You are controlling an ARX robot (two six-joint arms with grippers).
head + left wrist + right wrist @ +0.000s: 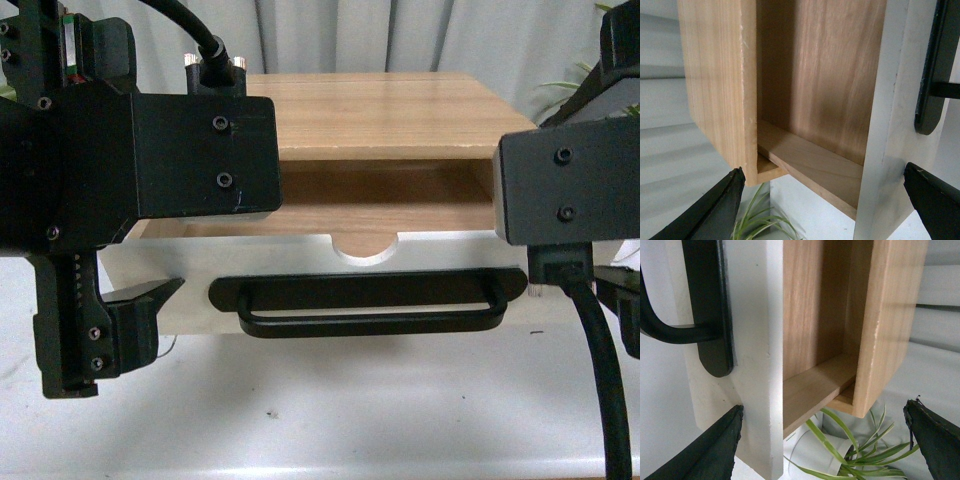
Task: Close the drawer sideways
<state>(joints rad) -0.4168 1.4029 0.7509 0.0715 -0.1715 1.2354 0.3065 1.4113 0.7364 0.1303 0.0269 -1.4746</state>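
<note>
**One drawer, part open, between two spread grippers**

One drawer (450,255) sits pulled partway out of one light wooden case (380,110) on a white table (350,410). Its front is flat, matt and white, with one half-round notch (367,248) in the top edge. One long black bar handle (370,322) sits on a round-ended black backplate (370,287). The inside is smooth, grained pale wood. There are two black grippers. The left gripper (825,207) is at the drawer's left end and the right gripper (825,445) at its right end. Each has two wedge-shaped fingers spread wide, gripping nothing. One narrow-leaved green plant (855,455) shows by the case's right end.
</note>
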